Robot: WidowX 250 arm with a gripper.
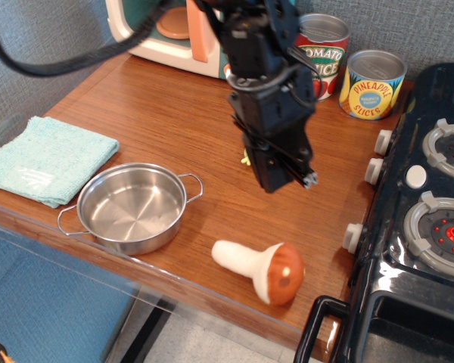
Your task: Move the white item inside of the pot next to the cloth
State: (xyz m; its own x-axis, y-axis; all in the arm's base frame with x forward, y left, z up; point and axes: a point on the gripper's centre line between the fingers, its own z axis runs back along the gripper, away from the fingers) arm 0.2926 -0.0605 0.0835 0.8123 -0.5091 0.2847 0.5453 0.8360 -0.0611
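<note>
The white item, a plush mushroom (pixel 246 262) with a cream stem and reddish-brown cap, lies on its side on the wooden table near the front edge. The shiny steel pot (pixel 132 207) stands empty to its left. The teal cloth (pixel 47 158) lies flat just left of the pot. My gripper (pixel 288 180) hangs in the air above and behind the mushroom, well clear of it. Its jaws are nearly closed and hold nothing.
A yellow corn toy (pixel 245 158) is mostly hidden behind the gripper. A tomato can (pixel 322 50) and a pineapple can (pixel 374 85) stand at the back. A black toy stove (pixel 431 219) fills the right side. A toy appliance (pixel 163 34) sits at the back left.
</note>
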